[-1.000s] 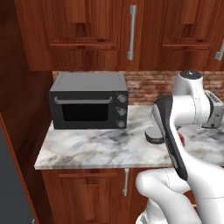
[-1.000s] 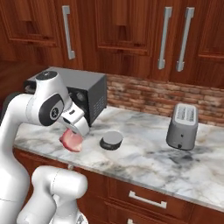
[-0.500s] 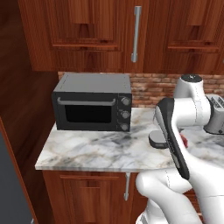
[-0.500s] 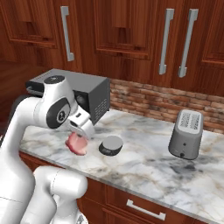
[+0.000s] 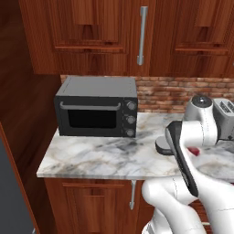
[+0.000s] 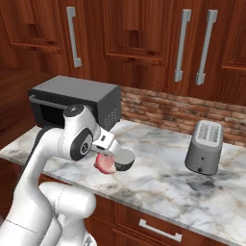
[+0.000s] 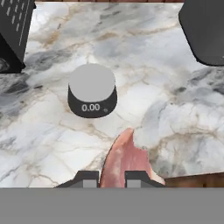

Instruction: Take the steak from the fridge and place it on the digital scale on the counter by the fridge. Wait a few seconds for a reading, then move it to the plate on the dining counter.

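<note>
The pink-red steak [image 7: 127, 159] sits between my fingertips [image 7: 88, 178], with the gripper [image 7: 111, 178] shut on it. In the right base view the steak [image 6: 104, 164] hangs just above the marble counter [image 6: 163, 180], close to the left of the round dark digital scale [image 6: 127, 160]. From the hand, the scale [image 7: 92, 89] lies ahead with a bare grey top and a zero reading. In the left base view my forearm covers only the right part of the scale [image 5: 161, 146], and a bit of the steak [image 5: 194, 151] peeks out. The plate and the dining counter are out of view.
A black toaster oven [image 5: 97, 107] stands at the counter's left end and a grey toaster [image 6: 204, 146] to the right. A brick backsplash [image 6: 168, 109] and red-brown wall cabinets [image 6: 144, 33] rise behind. A dark grey panel [image 5: 8, 192] stands at the lower left; I cannot tell whether it is the fridge.
The base views have shifted a little. My gripper has carried the steak rightward along the counter, closing the gap to the scale. It has stayed shut throughout.
</note>
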You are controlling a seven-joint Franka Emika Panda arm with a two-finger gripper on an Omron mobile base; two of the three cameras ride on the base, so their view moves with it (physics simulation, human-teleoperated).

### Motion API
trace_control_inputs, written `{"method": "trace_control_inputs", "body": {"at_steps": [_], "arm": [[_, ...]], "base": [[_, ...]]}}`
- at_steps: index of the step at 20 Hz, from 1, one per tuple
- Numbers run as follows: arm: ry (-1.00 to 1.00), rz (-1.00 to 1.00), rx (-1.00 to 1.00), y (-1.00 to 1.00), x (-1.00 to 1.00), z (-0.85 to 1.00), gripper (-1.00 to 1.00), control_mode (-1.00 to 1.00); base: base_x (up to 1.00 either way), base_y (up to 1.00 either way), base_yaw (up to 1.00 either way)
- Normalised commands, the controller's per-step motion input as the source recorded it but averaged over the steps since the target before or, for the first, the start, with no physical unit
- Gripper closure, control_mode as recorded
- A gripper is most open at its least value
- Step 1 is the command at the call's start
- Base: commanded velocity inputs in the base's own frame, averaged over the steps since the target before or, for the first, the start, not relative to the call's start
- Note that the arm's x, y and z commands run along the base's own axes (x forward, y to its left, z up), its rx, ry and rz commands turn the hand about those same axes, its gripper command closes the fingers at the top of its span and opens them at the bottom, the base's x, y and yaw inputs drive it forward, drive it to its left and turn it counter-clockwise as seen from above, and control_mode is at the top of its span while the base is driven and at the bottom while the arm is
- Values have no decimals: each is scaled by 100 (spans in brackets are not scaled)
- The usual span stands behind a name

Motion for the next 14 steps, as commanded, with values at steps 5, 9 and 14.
{"method": "trace_control_inputs", "body": {"at_steps": [5, 9, 14], "arm": [[-1, 11, -1, -16, 58, 0, 100, -100], [0, 10, 0, 0, 59, -2, 100, -100], [0, 7, -3, 3, 63, -26, 100, -100]], "base": [[0, 0, 0], [0, 0, 0], [0, 0, 0]]}}
